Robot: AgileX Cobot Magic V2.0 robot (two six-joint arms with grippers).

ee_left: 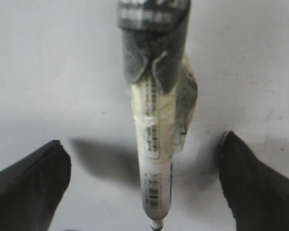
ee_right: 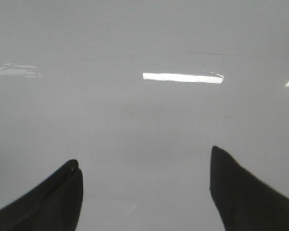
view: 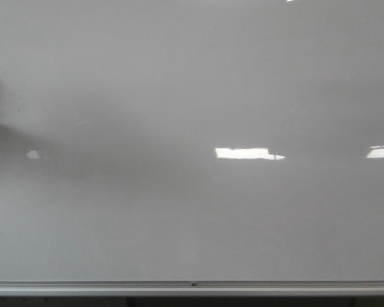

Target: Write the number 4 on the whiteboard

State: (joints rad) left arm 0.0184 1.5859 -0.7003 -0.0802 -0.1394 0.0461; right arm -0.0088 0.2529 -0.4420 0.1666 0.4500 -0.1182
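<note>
The whiteboard [view: 192, 96] fills almost the whole front view. It is pale grey and shiny. Its silver frame edge [view: 192, 286] runs along the bottom of the picture. Bright white patches of light [view: 243, 153] sit a little right of the middle, and one more is at the right edge. A dark blurry shape shows at the far left edge; I cannot tell what it is. No black lines show on the board, so the number 4 is not drawn yet.

In the left wrist view, the left claw [ee_left: 144, 192] is open wide. Its two dark fingers [ee_left: 29, 187] stand in the lower corners of the picture, far apart. A marker [ee_left: 156, 183] runs down the middle of the picture between them and does not touch either finger. Its white body is wrapped with pale tape [ee_left: 154, 115], and a dark grey wrap [ee_left: 154, 43] covers it at the top. The marker's small tip is at the bottom middle, close to the board. I cannot tell if it touches. A soft shadow lies on the board next to it.

In the right wrist view, the right claw [ee_right: 144, 192] is open wide too and holds nothing. Only the shiny board and light patches are in front of it.
</note>
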